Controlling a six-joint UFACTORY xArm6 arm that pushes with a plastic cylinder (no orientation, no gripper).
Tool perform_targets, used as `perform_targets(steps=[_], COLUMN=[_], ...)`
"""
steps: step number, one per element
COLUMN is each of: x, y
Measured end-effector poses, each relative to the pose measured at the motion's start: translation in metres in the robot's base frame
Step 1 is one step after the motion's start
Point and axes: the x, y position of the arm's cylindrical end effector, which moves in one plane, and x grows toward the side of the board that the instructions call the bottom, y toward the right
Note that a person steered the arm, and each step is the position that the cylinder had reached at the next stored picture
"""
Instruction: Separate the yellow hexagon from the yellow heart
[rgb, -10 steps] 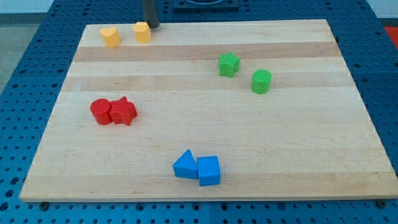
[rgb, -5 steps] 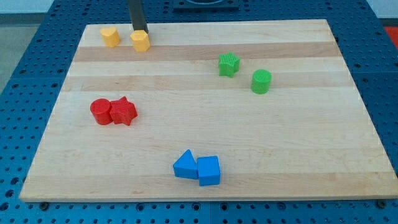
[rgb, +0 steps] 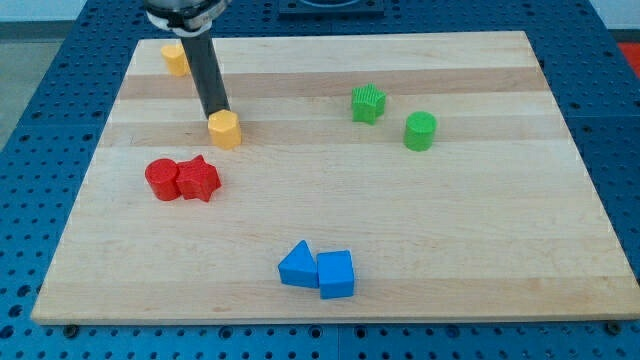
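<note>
The yellow hexagon (rgb: 225, 130) lies on the wooden board (rgb: 450, 230) left of centre, just above the red pair. The yellow heart (rgb: 175, 59) sits near the board's top left corner, partly behind the rod. My tip (rgb: 217, 113) touches the hexagon's top left edge. The rod slants up to the view's top left. The hexagon and the heart are well apart.
A red cylinder (rgb: 160, 179) and a red star (rgb: 199, 179) touch at the left. A green star (rgb: 368, 103) and a green cylinder (rgb: 421, 131) sit at the upper right. A blue triangle (rgb: 297, 265) and a blue block (rgb: 336, 274) touch near the bottom.
My tip has pushed the yellow hexagon down the view, from beside the heart at the top edge to just above the red blocks. The heart has stayed put.
</note>
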Motion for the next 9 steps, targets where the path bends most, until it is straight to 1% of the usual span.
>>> perform_targets(steps=[2, 3, 6, 9], x=[0.035, 0.041, 0.054, 0.044], y=[0.000, 0.007, 0.008, 0.023])
